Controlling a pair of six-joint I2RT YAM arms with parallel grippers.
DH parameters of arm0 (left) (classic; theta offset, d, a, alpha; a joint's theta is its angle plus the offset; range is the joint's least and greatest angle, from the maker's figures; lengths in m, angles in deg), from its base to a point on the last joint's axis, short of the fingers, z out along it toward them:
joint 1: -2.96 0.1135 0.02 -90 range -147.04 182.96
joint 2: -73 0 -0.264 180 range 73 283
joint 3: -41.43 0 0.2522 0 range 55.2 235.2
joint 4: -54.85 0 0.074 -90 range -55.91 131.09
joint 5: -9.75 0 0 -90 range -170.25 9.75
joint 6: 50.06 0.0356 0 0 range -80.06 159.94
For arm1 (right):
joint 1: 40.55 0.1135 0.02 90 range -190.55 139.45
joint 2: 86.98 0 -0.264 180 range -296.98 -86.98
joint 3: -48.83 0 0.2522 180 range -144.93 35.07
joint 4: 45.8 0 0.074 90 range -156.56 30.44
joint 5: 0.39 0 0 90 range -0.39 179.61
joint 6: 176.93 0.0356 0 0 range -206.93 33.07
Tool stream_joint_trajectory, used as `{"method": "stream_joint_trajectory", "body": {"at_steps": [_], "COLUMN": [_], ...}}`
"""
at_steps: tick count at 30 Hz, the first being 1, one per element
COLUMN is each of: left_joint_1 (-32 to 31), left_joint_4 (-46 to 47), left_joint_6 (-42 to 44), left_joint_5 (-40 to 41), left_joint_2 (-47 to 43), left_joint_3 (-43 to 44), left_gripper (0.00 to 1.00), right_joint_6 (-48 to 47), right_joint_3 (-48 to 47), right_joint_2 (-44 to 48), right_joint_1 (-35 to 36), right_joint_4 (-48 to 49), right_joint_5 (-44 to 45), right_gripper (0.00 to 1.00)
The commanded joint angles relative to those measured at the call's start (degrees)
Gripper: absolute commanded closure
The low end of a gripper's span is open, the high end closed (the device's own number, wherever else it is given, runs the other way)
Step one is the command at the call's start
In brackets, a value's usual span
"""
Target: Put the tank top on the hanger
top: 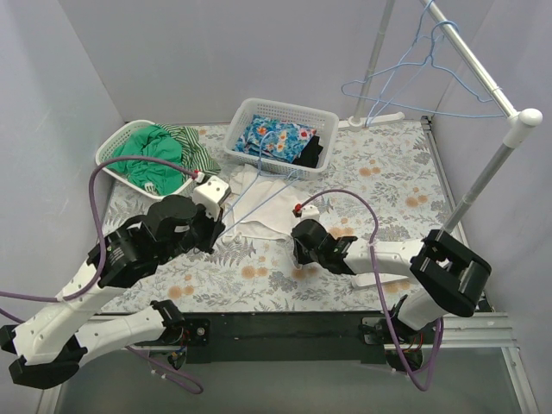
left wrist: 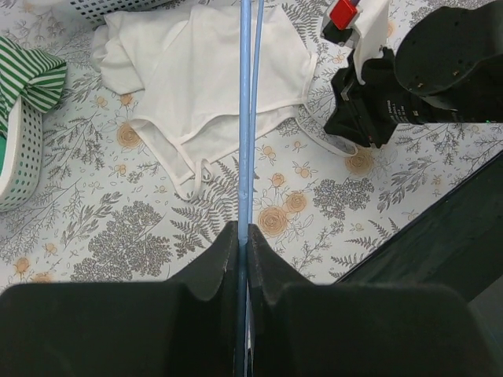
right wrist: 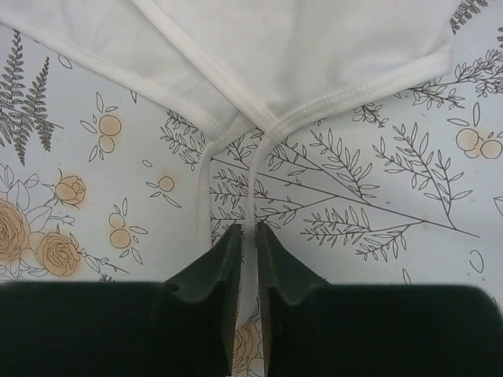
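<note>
The white tank top [top: 261, 221] lies flat on the floral table cover, in front of the baskets. My left gripper [top: 222, 216] is shut on the pale-blue wire hanger [top: 264, 199], which reaches out over the top. In the left wrist view the hanger wire [left wrist: 245, 118] runs straight out from the shut jaws [left wrist: 242, 228] across the tank top [left wrist: 204, 71]. My right gripper [top: 298, 236] sits low at the top's near right edge. In the right wrist view it [right wrist: 247, 229] is closing on a thin white strap [right wrist: 253, 188] of the tank top [right wrist: 299, 47].
A white basket [top: 259, 108] holds blue floral cloth and a dark item. Another white basket [top: 112, 142] at the left holds green and striped garments. A clothes rail [top: 479, 65] with spare blue hangers [top: 405, 82] stands at the back right. Grey walls enclose the table.
</note>
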State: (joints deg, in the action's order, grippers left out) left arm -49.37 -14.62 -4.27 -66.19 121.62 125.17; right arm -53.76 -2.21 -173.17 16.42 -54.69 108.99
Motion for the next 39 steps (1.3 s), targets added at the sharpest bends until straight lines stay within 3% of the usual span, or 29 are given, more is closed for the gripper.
{"method": "stream_joint_trajectory", "body": {"at_steps": [1,2,3,8,15,26,39], "left_joint_1": [-0.1,-0.1,0.0,-0.1,-0.1,-0.1,0.0], "left_joint_4": [-0.4,-0.4,-0.5,-1.2,-2.8,-4.0,-2.1], "left_joint_6": [0.5,0.6,0.8,2.5,5.0,9.1,13.1], "left_joint_5": [-0.9,-1.2,-1.4,-3.0,-5.9,-13.2,-14.0], "left_joint_2": [-4.8,-5.8,-6.5,-9.8,-10.5,-6.7,-4.2], "left_joint_3": [-2.8,-3.3,-3.7,-5.0,-6.4,-7.1,-9.9], "left_gripper": [1.00,1.00,1.00,1.00,1.00,1.00,1.00], "right_joint_6": [0.9,0.8,0.5,-2.0,-5.5,-8.4,-9.3], "right_joint_3": [-2.5,-2.9,-3.2,-4.3,-5.2,-7.9,-9.0], "right_joint_2": [-2.5,-2.3,-2.1,2.1,6.6,6.6,8.2], "right_joint_1": [-0.3,-0.2,-0.2,-3.5,-10.0,-13.9,-14.5], "right_joint_4": [-2.3,-4.2,-4.8,-9.5,-10.8,-11.8,-12.7], "right_joint_5": [1.4,3.6,5.2,8.5,4.2,1.5,1.3], "right_gripper": [0.88,0.97,0.99,0.99,0.99,0.99,0.99]}}
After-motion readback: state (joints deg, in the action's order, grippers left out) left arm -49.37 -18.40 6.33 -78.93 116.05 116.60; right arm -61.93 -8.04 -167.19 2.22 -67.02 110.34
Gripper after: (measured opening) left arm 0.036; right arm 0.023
